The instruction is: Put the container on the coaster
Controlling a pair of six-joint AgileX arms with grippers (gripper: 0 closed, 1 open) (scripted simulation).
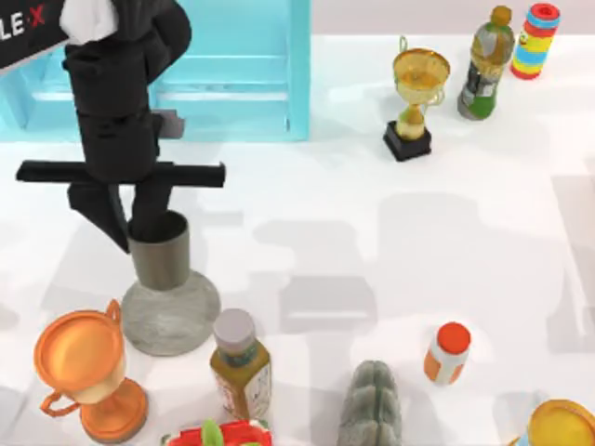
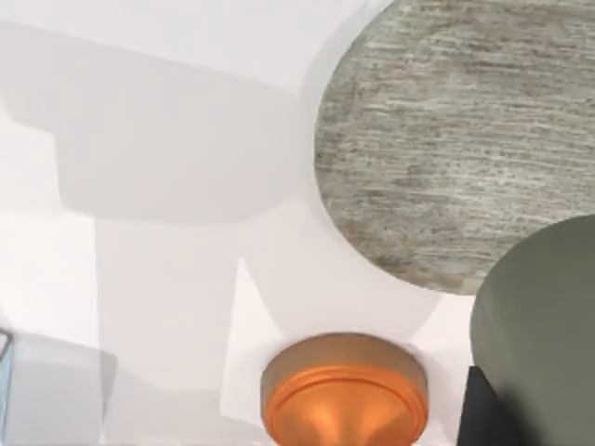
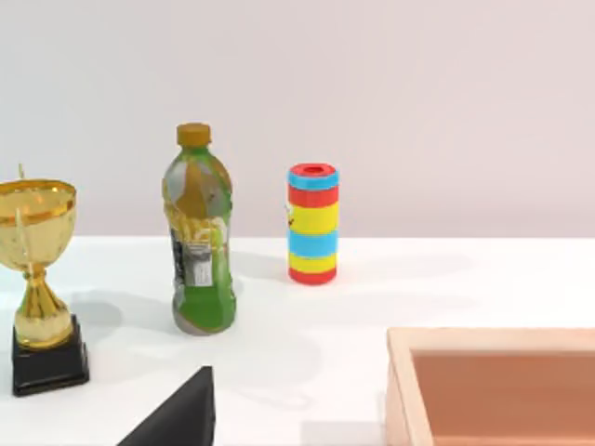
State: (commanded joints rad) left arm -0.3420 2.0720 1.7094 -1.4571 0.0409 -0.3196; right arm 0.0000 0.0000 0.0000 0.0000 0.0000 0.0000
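Note:
The container (image 1: 160,253), a plain dark grey cup, stands upright over the far part of the coaster (image 1: 177,321), a round mottled grey disc at the table's front left. I cannot tell whether the two touch. My left gripper (image 1: 139,228) comes down from above and is shut on the cup's rim. In the left wrist view the container (image 2: 544,325) overlaps the edge of the coaster (image 2: 465,139). A dark part of my right gripper (image 3: 177,413) shows in the right wrist view, far from both.
An orange trophy (image 1: 88,376) and a grey-capped bottle (image 1: 240,367) flank the coaster. A ribbed grey-green lump (image 1: 372,409) and an orange-capped bottle (image 1: 448,353) lie front right. A blue rack (image 1: 232,84), gold trophy (image 1: 416,98), green bottle (image 1: 486,65) and striped can (image 1: 536,42) line the back.

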